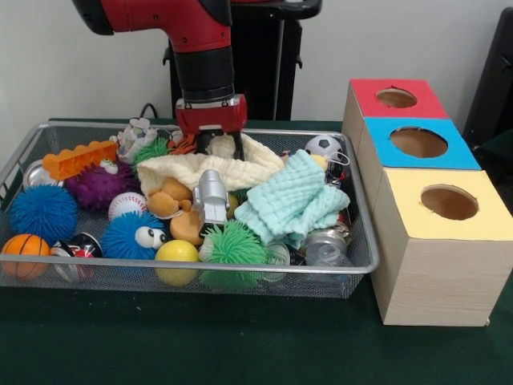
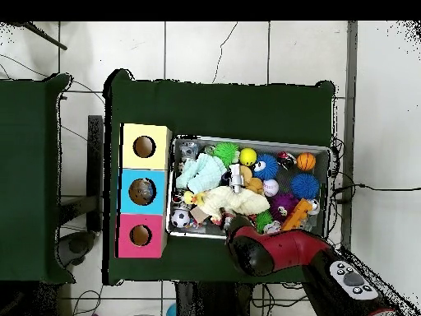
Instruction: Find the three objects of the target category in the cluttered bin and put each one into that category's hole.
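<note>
A wire mesh bin holds a jumble of toys. My gripper hangs at the bin's back edge, fingers spread open on either side of a fold of the cream knitted cloth. A mint green cloth lies to the right of it. Three boxes stand beside the bin, each with a round hole: red top, blue top, yellow top. In the overhead view the arm covers the gripper; the cream cloth and mint cloth show.
Also in the bin are a silver toy robot, a green spiky ball, a yellow ball, blue fuzzy balls, a purple spiky ball, a basketball, a baseball, a soccer ball, an orange brick and cans.
</note>
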Controlling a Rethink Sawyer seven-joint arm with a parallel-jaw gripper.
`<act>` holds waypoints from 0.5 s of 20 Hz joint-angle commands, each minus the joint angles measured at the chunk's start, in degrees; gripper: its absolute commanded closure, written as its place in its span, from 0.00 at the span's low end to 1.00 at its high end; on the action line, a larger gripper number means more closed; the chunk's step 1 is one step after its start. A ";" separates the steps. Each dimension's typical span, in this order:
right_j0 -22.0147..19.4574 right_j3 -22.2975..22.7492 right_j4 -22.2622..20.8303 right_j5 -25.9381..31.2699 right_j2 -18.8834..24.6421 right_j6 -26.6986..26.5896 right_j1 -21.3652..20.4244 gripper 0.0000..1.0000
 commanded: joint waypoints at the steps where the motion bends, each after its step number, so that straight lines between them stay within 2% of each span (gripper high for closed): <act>1: -1.30 0.48 -0.22 9.29 0.99 -2.13 -1.61 0.00; 8: -1.31 -0.08 1.23 11.05 2.88 -2.20 -2.27 0.00; 10: -2.12 1.03 2.86 13.29 4.60 -3.03 -4.51 0.00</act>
